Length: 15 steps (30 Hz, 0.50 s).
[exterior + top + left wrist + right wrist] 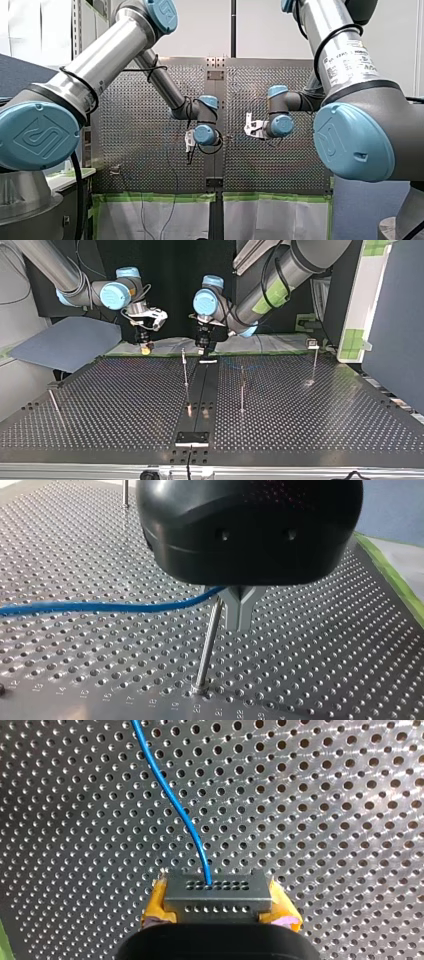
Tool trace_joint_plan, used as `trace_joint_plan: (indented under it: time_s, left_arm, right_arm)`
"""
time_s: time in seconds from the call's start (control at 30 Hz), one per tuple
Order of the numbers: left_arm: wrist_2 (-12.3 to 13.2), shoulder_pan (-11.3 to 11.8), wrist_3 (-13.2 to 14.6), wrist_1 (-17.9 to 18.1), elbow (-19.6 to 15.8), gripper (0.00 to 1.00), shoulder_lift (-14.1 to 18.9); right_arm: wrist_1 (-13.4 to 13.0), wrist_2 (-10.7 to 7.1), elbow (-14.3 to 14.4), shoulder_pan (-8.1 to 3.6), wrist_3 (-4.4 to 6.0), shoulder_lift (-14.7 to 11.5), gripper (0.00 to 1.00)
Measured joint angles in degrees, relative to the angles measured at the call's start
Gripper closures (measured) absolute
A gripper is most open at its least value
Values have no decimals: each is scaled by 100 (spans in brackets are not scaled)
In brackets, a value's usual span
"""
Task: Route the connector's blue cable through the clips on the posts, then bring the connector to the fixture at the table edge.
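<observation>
Routing looks barely begun. Yellow pads (pixel 159 902) of my right gripper (pixel 220 909) are clamped on the grey connector (pixel 217 892), held over the perforated table (pixel 350 820) near its far edge in the top view, well apart from the fixture (pixel 191 438) at the near edge. The blue cable (pixel 100 607) runs to my left gripper (pixel 239 611), whose metal fingers are together, apparently pinching it just beside a post (pixel 209 645). Whether any clip holds it does not show; threading and delivery remain.
</observation>
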Motion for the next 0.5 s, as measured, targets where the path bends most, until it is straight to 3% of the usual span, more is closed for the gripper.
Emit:
trace_joint_plan:
  time_s: [0.5]
  left_arm:
    - [110, 91, 1, -63, 87, 100, -76]
  right_arm:
    - [-97, 66, -6, -45, 30, 8, 100]
